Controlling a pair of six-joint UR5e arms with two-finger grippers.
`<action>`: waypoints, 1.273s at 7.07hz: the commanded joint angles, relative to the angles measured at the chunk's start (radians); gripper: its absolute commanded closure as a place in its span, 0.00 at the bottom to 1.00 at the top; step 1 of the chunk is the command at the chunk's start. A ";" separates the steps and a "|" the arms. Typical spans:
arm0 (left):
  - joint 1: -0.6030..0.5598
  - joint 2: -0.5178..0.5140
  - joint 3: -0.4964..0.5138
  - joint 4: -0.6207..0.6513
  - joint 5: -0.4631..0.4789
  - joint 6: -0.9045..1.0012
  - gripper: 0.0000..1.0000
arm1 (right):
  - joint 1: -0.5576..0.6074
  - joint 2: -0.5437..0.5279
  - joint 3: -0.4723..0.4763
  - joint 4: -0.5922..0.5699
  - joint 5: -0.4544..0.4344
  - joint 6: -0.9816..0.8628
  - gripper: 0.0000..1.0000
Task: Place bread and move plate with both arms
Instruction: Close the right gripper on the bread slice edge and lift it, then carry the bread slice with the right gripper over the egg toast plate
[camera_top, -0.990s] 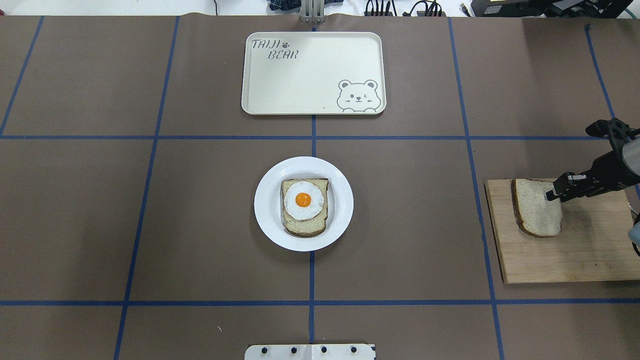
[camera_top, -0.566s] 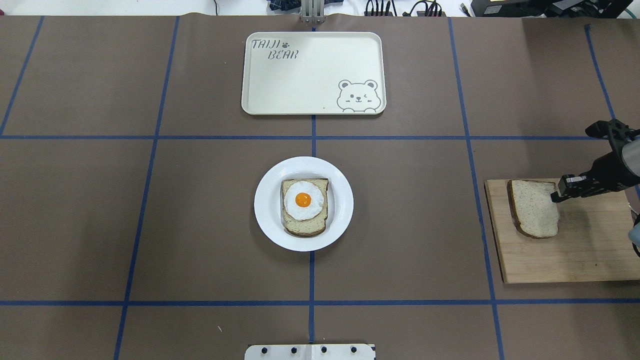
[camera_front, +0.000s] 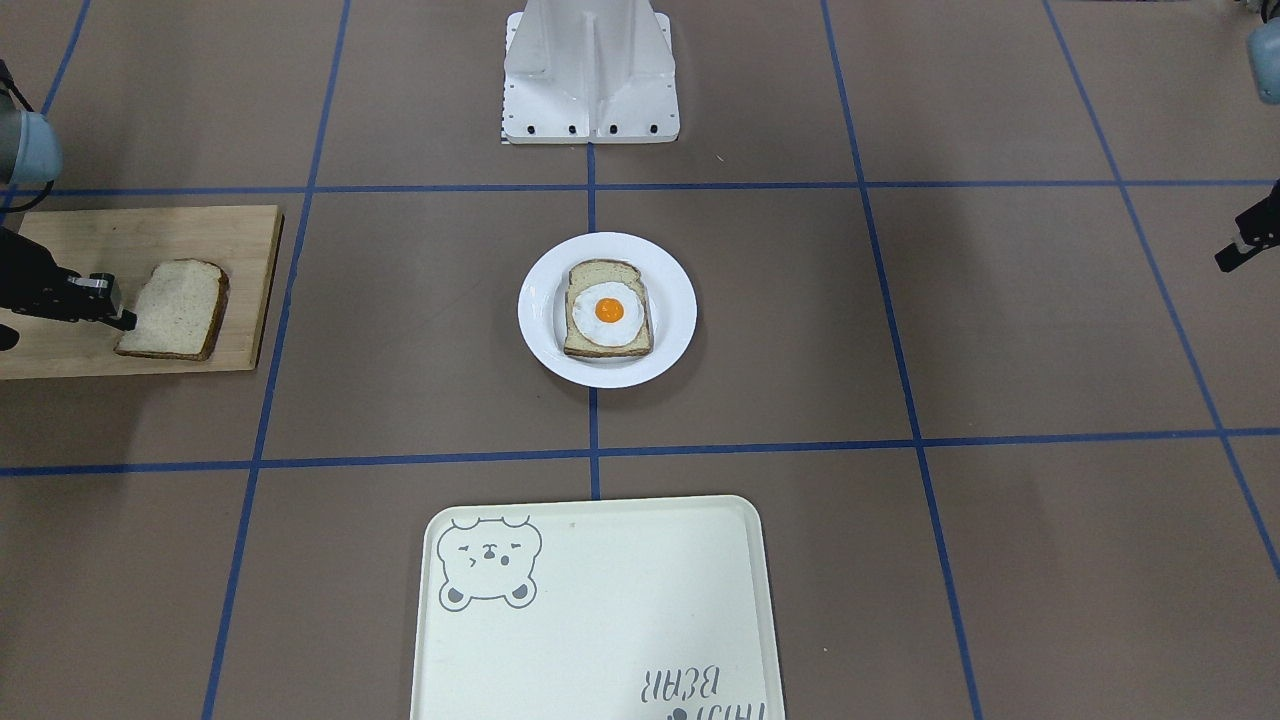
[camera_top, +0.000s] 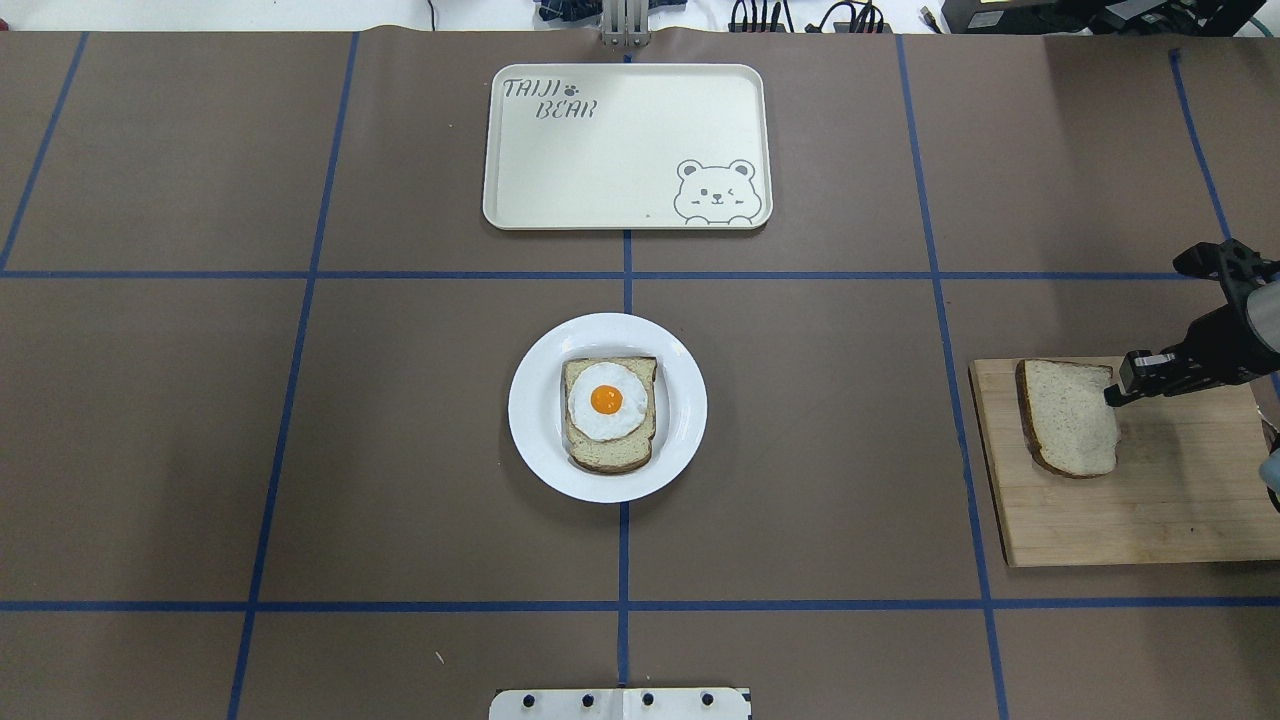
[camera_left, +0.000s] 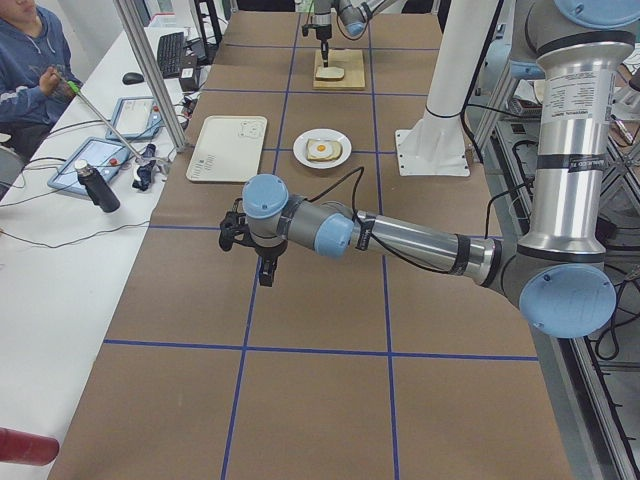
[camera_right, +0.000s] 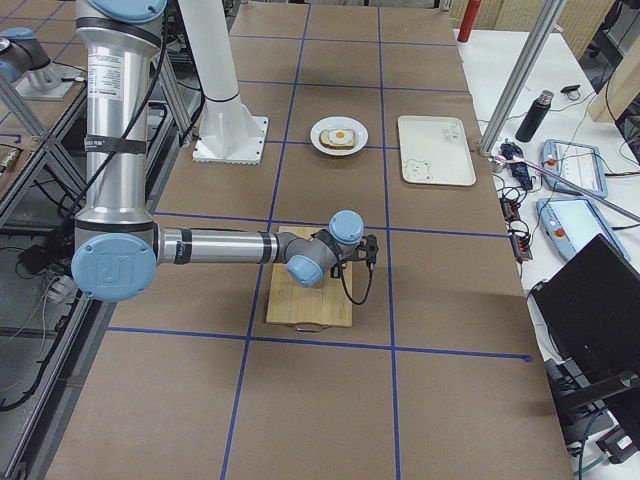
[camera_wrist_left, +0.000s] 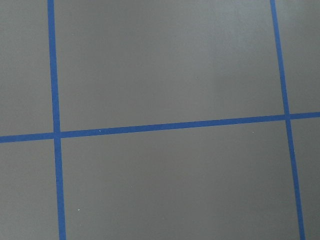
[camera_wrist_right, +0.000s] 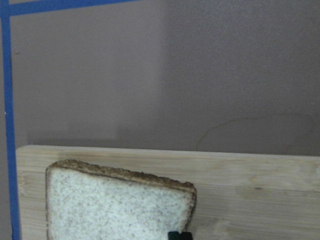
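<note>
The plain bread slice (camera_top: 1065, 420) lies on a wooden cutting board (camera_top: 1150, 510) at the table's right. My right gripper (camera_top: 1110, 393) is at the slice's far right corner, its fingers shut on that edge. In the front view the gripper (camera_front: 125, 320) meets the bread (camera_front: 178, 308) on its left side. In the right wrist view the bread (camera_wrist_right: 115, 205) fills the bottom left. The white plate (camera_top: 530, 440) sits mid-table and carries a slice with a fried egg (camera_top: 606, 400). My left gripper (camera_front: 1228, 258) hovers over bare table at the far left; its jaws are unclear.
The cream bear-print tray (camera_top: 625, 145) lies beyond the plate, on the side away from me. A white fixed stand (camera_front: 590, 70) stands at my base. Blue tape lines grid the brown table. An operator sits at a side bench in the left view.
The right gripper has closed at the slice's corner. The bread has shifted a little left on the board. The plate and tray have not moved.
</note>
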 joint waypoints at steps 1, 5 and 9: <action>-0.001 0.000 -0.001 0.000 0.000 0.000 0.02 | 0.024 -0.003 0.030 0.000 0.057 -0.001 1.00; -0.001 0.002 -0.004 0.000 -0.002 0.000 0.02 | 0.096 0.080 0.100 -0.011 0.256 0.087 1.00; -0.001 0.015 -0.001 0.000 -0.003 0.006 0.02 | -0.020 0.426 0.090 -0.014 0.273 0.509 1.00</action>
